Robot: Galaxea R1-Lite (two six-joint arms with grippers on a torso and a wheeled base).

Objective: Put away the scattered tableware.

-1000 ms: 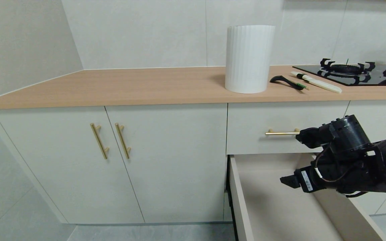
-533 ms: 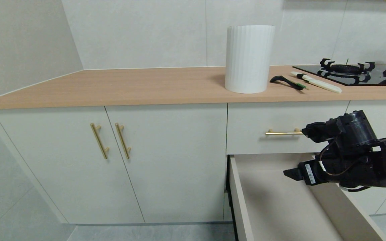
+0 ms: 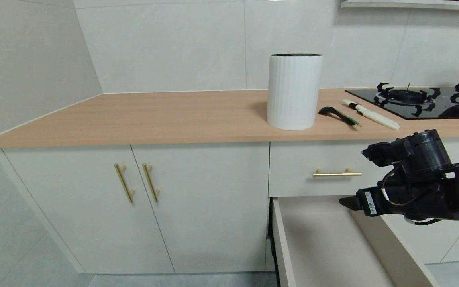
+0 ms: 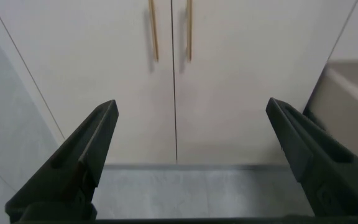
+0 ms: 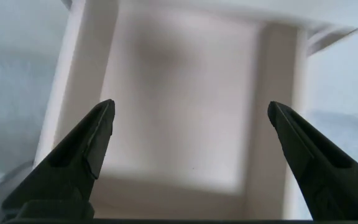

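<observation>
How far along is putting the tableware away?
Done: the drawer is pulled open, with nothing showing in it. In hand: nothing; the right gripper hangs open over the drawer, the left gripper open facing the cabinet doors. Left: the black utensil and white knife lie on the counter.

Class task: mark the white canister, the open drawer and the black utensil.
white canister [image 3: 294, 93], head view, ribbed side
open drawer [image 3: 325, 247], head view, bare floor
black utensil [image 3: 337, 115], head view, mid-handle
</observation>
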